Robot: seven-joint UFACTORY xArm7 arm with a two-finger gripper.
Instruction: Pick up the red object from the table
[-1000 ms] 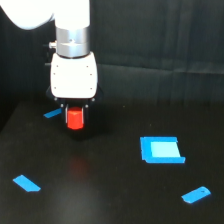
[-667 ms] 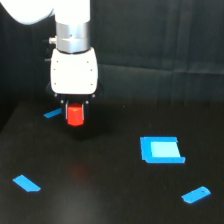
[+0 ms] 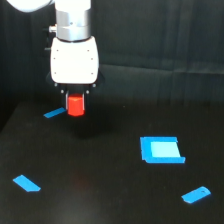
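Since a second ago, the red cylinder [image 3: 75, 105] has risen with my gripper [image 3: 75, 106] and hangs off the black table [image 3: 100, 190], directly beneath my wrist, its axis upright. My fingers seem closed on its sides, though they are mostly hidden. A thin blue strip [image 3: 54, 113] lies just beside it, toward the exterior view's left; the blue square tray [image 3: 161, 150] is well apart.
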